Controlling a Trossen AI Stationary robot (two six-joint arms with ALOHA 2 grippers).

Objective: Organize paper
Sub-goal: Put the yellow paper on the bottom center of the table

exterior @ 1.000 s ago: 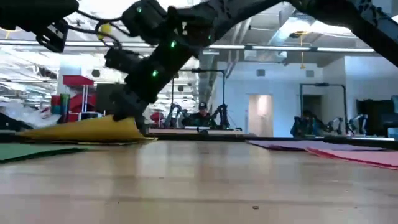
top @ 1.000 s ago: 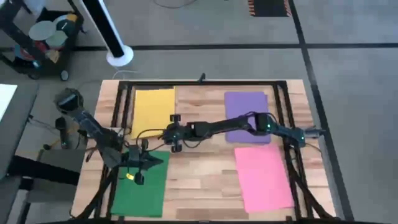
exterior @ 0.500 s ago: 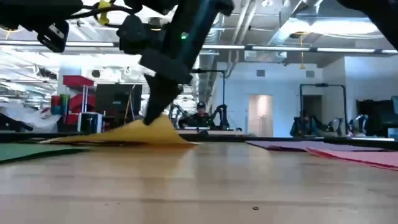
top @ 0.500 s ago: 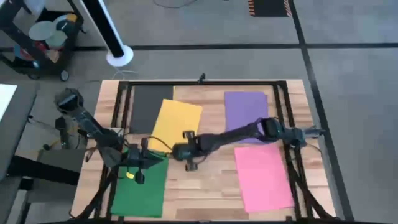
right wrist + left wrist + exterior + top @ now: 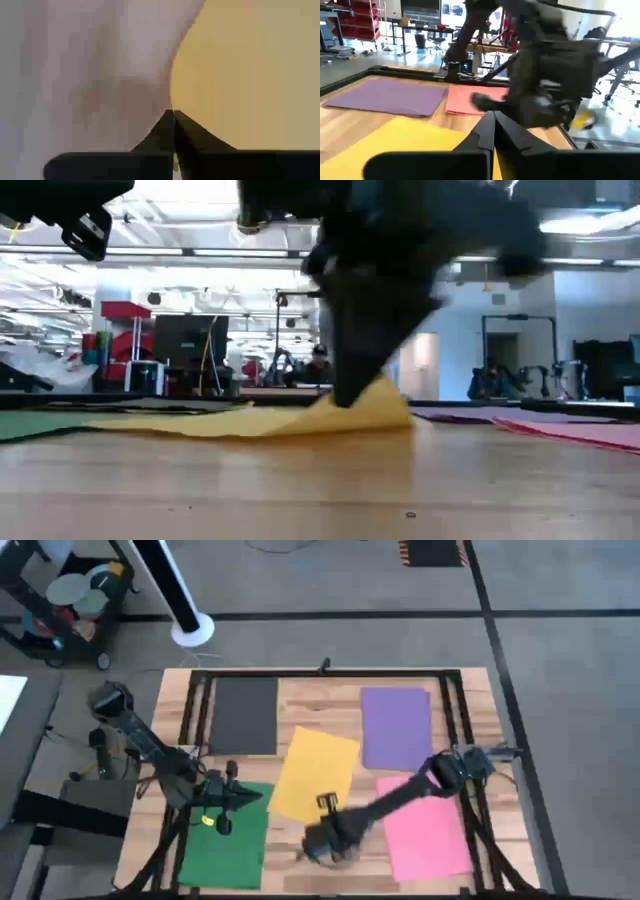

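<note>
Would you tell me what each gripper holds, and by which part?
The right gripper pinches the yellow sheet at its near edge; the left gripper holds nothing.

- Table (image 5: 330,705): wood, pale butcher-block strips with visible grain, smooth with a faint satin sheen in the low view.
- Yellow sheet (image 5: 315,775): thin matt paper, flexible, one edge lifted and curved.
- Dark grey sheet (image 5: 245,715): matt paper, lying flat.
- Purple sheet (image 5: 397,727), pink sheet (image 5: 425,825), green sheet (image 5: 224,840): matt paper, smooth, uncreased.
- Right gripper (image 5: 328,804) and left gripper (image 5: 262,794): dark matt fingers, material looks like plastic.
- Frame (image 5: 330,672) around the table: black, metal-looking bars.
</note>
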